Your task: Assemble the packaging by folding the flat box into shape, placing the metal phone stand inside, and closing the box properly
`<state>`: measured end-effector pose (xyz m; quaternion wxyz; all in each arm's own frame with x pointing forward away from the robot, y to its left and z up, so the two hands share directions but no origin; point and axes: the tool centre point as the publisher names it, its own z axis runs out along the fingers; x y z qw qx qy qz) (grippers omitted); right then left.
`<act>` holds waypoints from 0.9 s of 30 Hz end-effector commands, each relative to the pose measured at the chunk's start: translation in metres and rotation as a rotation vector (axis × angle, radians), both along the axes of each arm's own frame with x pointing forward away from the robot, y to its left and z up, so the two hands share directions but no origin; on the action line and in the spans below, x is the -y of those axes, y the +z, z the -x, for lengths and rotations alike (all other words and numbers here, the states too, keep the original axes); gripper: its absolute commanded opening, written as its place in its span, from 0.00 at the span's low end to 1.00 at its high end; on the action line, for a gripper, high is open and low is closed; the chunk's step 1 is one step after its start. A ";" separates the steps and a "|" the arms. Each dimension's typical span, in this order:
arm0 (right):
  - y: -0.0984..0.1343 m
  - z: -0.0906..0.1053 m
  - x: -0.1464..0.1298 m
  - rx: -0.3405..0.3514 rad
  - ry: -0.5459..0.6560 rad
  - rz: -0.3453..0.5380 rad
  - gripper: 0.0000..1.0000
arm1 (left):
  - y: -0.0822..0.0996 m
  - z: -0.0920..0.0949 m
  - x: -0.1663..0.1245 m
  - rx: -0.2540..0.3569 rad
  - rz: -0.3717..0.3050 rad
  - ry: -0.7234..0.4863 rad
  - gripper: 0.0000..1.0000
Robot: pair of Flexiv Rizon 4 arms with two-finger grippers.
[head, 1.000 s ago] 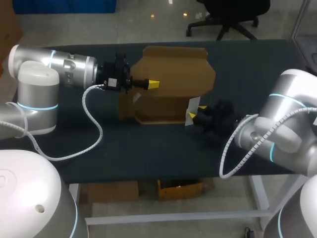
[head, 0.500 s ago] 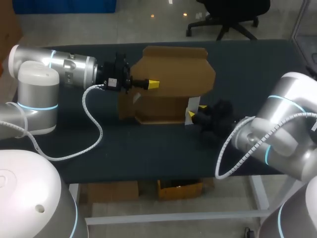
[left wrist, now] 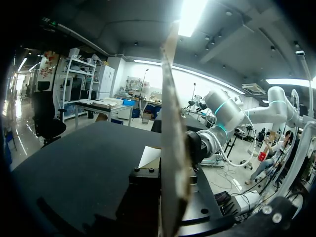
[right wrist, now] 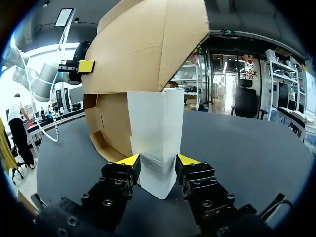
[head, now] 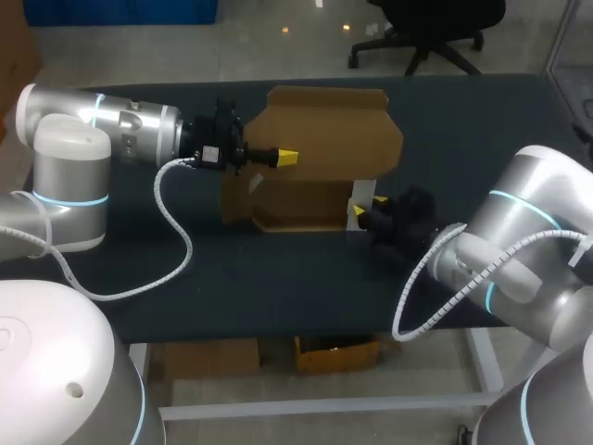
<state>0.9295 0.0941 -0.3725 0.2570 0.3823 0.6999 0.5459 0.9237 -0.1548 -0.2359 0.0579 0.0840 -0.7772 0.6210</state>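
Box: the cardboard box (head: 324, 130) sits in the upper middle of the head view on the dark table (head: 278, 278). It is partly raised, with one broad panel standing up and lower walls open beneath it.
Left claw: the left gripper (head: 285, 156) comes in from the frame's left and is clenched on the upright panel's edge. In its own wrist view the card runs edge-on between the fingers.
Right claw: the right gripper (right wrist: 158, 159), right of centre in the head view, is open around a white panel (right wrist: 152, 123) at the box's right side. Its yellow tips stand on opposite sides of it, not yet closed.
Done: by my reading, folding has begun and the walls are half up.
Left to do: squaring the shape, loading the stand and closing the flaps — most of the task.
Hidden: the metal phone stand shows in no view. I cannot tell whether the white panel is a flap of the box or a separate insert. Only one of the left gripper's yellow tips shows in the head view — none in its own wrist view. The raised panel hides the box's interior.
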 end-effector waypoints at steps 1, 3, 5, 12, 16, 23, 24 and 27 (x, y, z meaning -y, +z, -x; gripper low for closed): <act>-0.002 -0.002 -0.005 0.037 -0.294 0.065 0.44 | -0.002 0.001 0.001 0.001 0.002 0.001 0.00; -0.001 -0.003 -0.005 0.037 -0.301 0.060 0.43 | -0.002 0.001 0.001 0.001 0.002 0.001 0.00; -0.001 -0.004 -0.007 0.035 -0.310 0.061 0.43 | -0.002 0.001 0.001 0.001 0.002 0.001 0.00; 0.000 -0.006 -0.009 0.032 -0.342 0.052 0.43 | -0.002 0.001 0.001 0.001 0.002 0.001 0.00; 0.000 -0.006 -0.009 0.033 -0.353 0.046 0.43 | -0.002 0.001 0.001 0.001 0.002 0.001 0.00; 0.002 -0.004 -0.008 0.043 -0.380 0.036 0.43 | -0.002 0.001 0.001 0.001 0.002 0.001 0.00; 0.002 -0.003 -0.008 0.043 -0.387 0.036 0.42 | -0.002 0.001 0.001 0.001 0.002 0.001 0.00; 0.002 -0.003 -0.007 0.043 -0.397 0.031 0.41 | -0.002 0.001 0.001 0.001 0.002 0.001 0.00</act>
